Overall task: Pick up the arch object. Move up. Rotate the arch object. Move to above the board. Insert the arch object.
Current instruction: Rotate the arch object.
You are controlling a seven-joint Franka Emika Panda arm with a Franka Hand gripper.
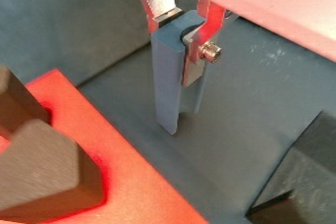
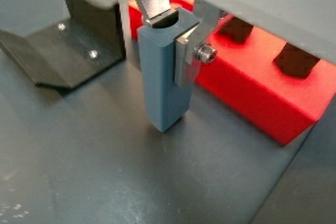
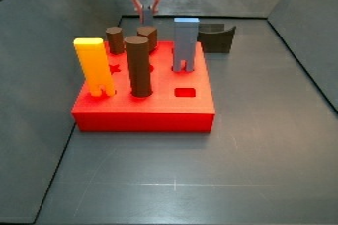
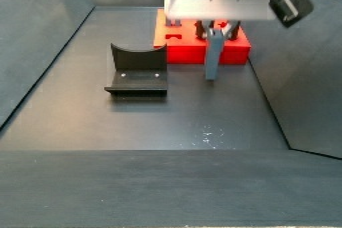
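Note:
The arch object [image 2: 164, 81] is a tall blue-grey block. It hangs upright just above the dark floor, legs down, with the gap between its legs showing in a wrist view [image 1: 174, 81]. My gripper [image 2: 175, 43] is shut on its top end, one silver finger against each side, as also shown in a wrist view [image 1: 180, 43] and a side view [image 4: 214, 30]. The board [image 3: 145, 115] is a flat red slab beside the arch object [image 3: 185, 46], which is not over it. The board also shows in both wrist views [image 2: 262, 85] [image 1: 112, 144].
A yellow two-legged block [image 3: 91, 66] and brown pegs [image 3: 137, 66] stand in the board. The dark fixture [image 4: 135, 70] stands on the floor on the arch object's other side, also seen in a wrist view [image 2: 66, 41]. Grey walls enclose the floor.

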